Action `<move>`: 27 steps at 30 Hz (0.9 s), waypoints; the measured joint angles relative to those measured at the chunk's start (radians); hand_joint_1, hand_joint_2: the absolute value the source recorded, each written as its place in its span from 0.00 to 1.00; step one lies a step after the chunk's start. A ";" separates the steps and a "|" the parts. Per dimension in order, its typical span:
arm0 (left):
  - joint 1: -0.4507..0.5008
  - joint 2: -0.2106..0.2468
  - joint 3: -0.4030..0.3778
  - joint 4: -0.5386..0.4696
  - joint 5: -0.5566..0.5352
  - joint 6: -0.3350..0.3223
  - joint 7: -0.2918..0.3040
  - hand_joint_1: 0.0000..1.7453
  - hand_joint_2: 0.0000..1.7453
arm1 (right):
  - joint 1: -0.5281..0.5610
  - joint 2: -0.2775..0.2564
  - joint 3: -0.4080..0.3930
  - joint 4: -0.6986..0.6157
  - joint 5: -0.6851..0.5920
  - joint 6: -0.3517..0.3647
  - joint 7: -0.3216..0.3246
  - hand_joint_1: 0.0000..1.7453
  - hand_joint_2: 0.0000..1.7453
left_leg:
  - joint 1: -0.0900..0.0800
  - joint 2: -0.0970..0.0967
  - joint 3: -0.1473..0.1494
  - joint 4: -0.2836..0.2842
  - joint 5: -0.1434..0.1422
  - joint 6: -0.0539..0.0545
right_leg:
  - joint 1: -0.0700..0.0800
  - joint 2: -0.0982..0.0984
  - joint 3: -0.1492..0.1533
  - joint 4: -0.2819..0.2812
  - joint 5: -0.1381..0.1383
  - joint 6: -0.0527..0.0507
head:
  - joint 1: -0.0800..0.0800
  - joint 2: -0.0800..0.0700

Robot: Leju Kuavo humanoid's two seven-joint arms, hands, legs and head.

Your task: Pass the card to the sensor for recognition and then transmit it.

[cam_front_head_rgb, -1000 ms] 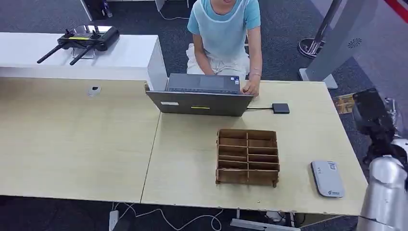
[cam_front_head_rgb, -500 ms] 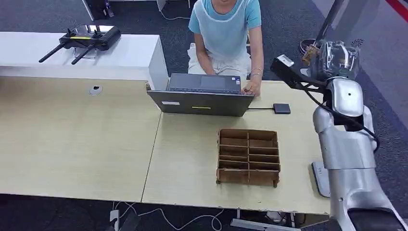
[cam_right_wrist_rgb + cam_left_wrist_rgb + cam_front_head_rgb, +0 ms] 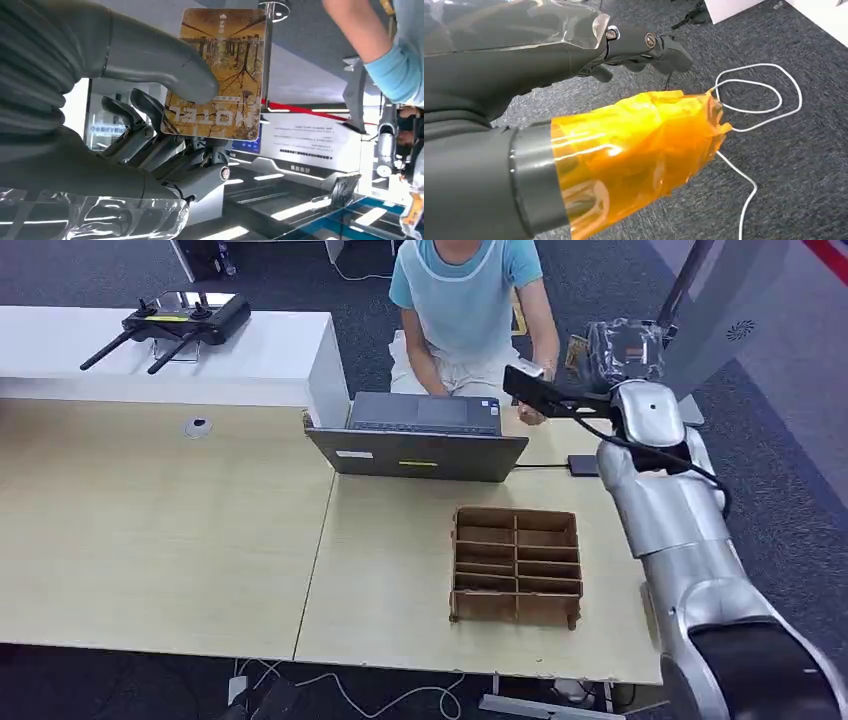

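Right, I have the card [image 3: 220, 75] pinched in my right hand [image 3: 150, 115]: the wrist camera shows the thick grey thumb [image 3: 165, 65] pressed on its printed face, the darker fingers [image 3: 150, 140] curled behind it, and the word HOTEL readable along one edge over a brown tree picture. From the head camera my right arm [image 3: 665, 510] is raised over the far right part of the table [image 3: 200, 540], and the card's brown edge [image 3: 576, 349] shows up high, near the person [image 3: 465, 300] seated behind the open laptop [image 3: 420, 440]. A small dark sensor box [image 3: 581, 465] lies flat on the tabletop just right of the laptop, joined to it by a thin cable, below the raised arm. The brown divided tray [image 3: 516, 565] sits nearer to me, well apart from the card. My left hand [image 3: 624, 47] hangs over grey carpet with a white cable [image 3: 754, 100] looped on it; its dark fingers are wide open and carry nothing, and orange film [image 3: 639, 145] wraps the thumb
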 joint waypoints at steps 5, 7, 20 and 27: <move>-0.004 -0.002 0.000 0.000 -0.005 -0.008 -0.009 0.00 0.00 | -0.039 0.036 0.012 0.062 0.002 0.000 0.004 1.00 1.00 | 0.000 0.000 0.000 0.000 0.000 0.000 | 0.000 0.000 0.000 0.000 0.000 0.000 | 0.000 0.000; -0.006 -0.003 0.000 0.000 -0.006 -0.009 -0.009 0.00 0.00 | -0.049 0.046 0.022 0.084 0.007 0.000 0.003 1.00 1.00 | 0.000 0.000 0.000 0.000 0.000 0.000 | 0.000 0.000 0.000 0.000 0.000 0.000 | 0.000 0.000; -0.007 -0.006 0.000 0.000 -0.004 -0.011 -0.011 0.00 0.00 | -0.073 0.074 0.054 0.157 0.024 0.000 0.001 1.00 1.00 | 0.000 0.000 0.000 0.000 0.000 0.000 | 0.000 0.000 0.000 0.000 0.000 0.000 | 0.000 0.000; -0.007 -0.006 0.000 0.000 -0.002 -0.012 -0.011 0.00 0.00 | -0.074 0.076 0.055 0.171 0.028 0.000 0.001 1.00 1.00 | 0.000 0.000 0.000 0.000 0.000 0.000 | 0.000 0.000 0.000 0.000 0.000 0.000 | 0.000 0.000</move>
